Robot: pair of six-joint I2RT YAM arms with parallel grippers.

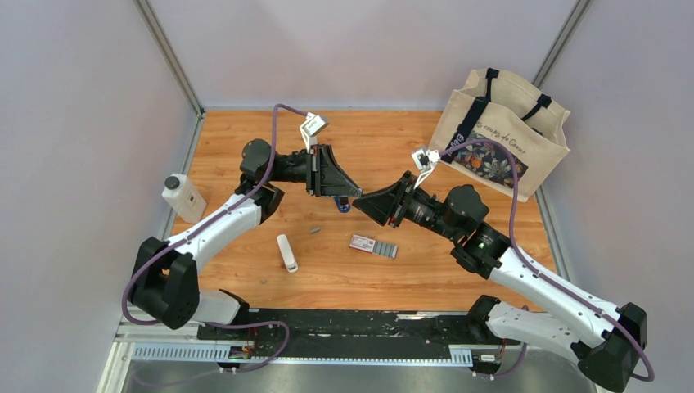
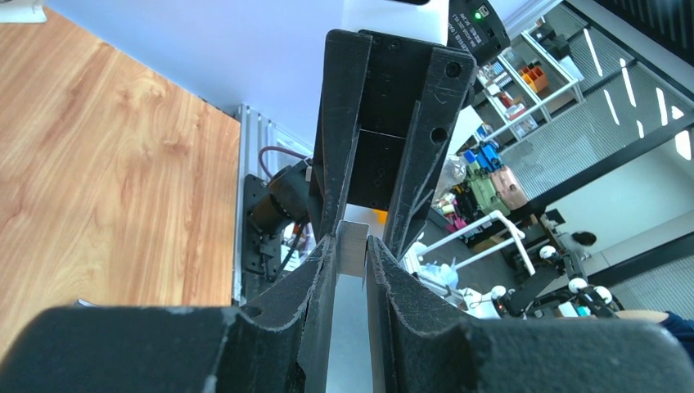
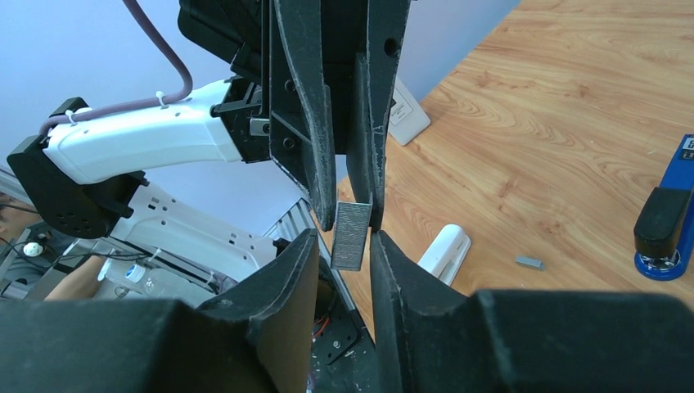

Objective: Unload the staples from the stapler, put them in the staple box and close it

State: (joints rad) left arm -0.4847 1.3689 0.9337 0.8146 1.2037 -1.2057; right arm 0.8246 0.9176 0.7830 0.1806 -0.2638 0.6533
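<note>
Holding the staples [image 3: 352, 231] in mid-air, your left gripper [image 2: 352, 252] clamps the strip. Your right gripper [image 3: 344, 252] brackets it, with a gap on one side. The stapler [image 3: 664, 229] stands on the table [image 3: 556, 123] at 3 o'clock of the strip. Unloading looks done; you likely have only the set-down left.

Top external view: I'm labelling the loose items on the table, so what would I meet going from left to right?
White bottle → white stick → short grey staple strip → pink-labelled packet → grey staple block → canvas tote bag.
</note>
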